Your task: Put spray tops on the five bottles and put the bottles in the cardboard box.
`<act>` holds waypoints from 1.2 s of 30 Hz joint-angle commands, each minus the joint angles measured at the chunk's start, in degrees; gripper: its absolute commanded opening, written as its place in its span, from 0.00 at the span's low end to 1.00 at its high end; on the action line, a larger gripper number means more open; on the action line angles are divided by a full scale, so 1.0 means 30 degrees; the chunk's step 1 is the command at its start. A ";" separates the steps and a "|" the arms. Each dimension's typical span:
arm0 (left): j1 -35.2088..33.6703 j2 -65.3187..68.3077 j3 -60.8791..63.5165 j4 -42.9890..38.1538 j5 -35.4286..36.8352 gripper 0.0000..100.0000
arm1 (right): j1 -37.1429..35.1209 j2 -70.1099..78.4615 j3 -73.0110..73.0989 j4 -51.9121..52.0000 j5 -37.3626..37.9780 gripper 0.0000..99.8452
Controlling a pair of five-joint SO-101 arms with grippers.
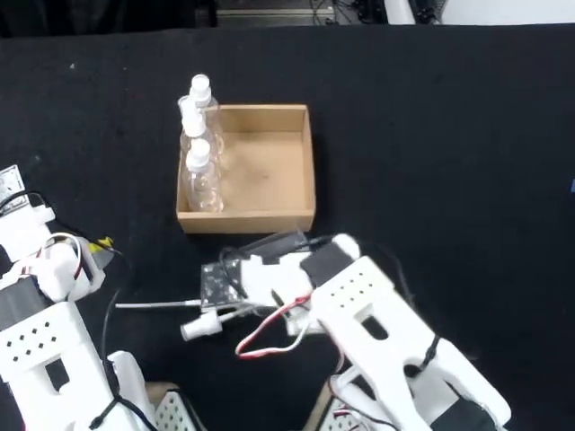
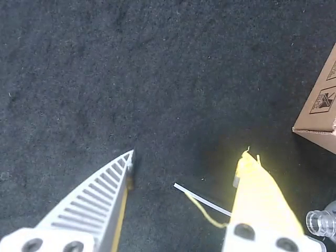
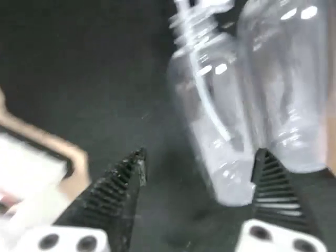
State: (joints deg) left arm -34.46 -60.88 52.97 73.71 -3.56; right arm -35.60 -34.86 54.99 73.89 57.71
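Observation:
The cardboard box [image 1: 269, 166] stands mid-table, and three clear bottles with white spray tops [image 1: 199, 162] stand upright along its left wall. Just in front of the box lies a clear bottle [image 1: 274, 242]. My right gripper [image 1: 235, 274] is low over it and open. In the right wrist view two clear bottles [image 3: 215, 131] [image 3: 286, 89] lie side by side, the nearer one with a thin tube inside and its base between my open right gripper [image 3: 199, 165] fingers. A loose white spray top [image 1: 202, 327] with a long tube lies beside it. My left gripper [image 2: 184, 173] hangs open over bare cloth.
Black cloth covers the whole table [image 1: 449, 135]. The thin tube [image 2: 202, 199] and an open bottle neck [image 2: 320, 223] lie close to my left gripper, with a corner of the box [image 2: 320, 115] beyond. Red and white wires loop off the right arm [image 1: 269, 337].

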 commanded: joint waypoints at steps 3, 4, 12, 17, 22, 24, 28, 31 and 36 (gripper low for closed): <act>-0.0161 0.0059 -0.0249 -0.0381 0.0088 0.28 | 0.0410 -0.0718 0.2271 -0.3575 -0.0117 0.31; -0.0161 0.0059 -0.0249 -0.0381 0.0088 0.28 | 0.0410 -0.0718 0.2740 -0.3897 -0.0117 0.31; -0.0161 0.0088 -0.0249 -0.0381 0.0088 0.28 | 0.0440 -0.0864 0.4000 -0.3341 -0.0293 0.30; -0.0161 0.0088 -0.0190 -0.0791 0.0088 0.28 | 0.0352 -0.0835 0.2212 -0.1377 -0.2842 0.15; -0.0161 0.0088 -0.0190 -0.0733 0.0088 0.28 | 0.1582 -0.0864 0.2388 -0.0557 -0.3165 0.01; -0.0161 0.0088 -0.0190 -0.0703 0.0088 0.28 | 0.3311 -0.0864 0.1949 0.0440 -0.1875 0.02; -0.0161 0.0088 -0.0190 -0.0762 0.0117 0.28 | 0.7121 -0.0864 0.0864 0.1436 0.1377 0.03; -0.0161 0.0088 -0.0190 -0.0791 0.0117 0.28 | 0.9846 -0.0864 0.0190 0.1377 0.2667 0.03; -0.0161 0.0088 -0.0190 -0.0791 0.0117 0.28 | 1.3890 -0.0864 -0.0278 0.1289 0.5011 0.03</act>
State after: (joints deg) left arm -34.46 -60.88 52.97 72.66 -3.56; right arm -1.05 -34.95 57.80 77.14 68.62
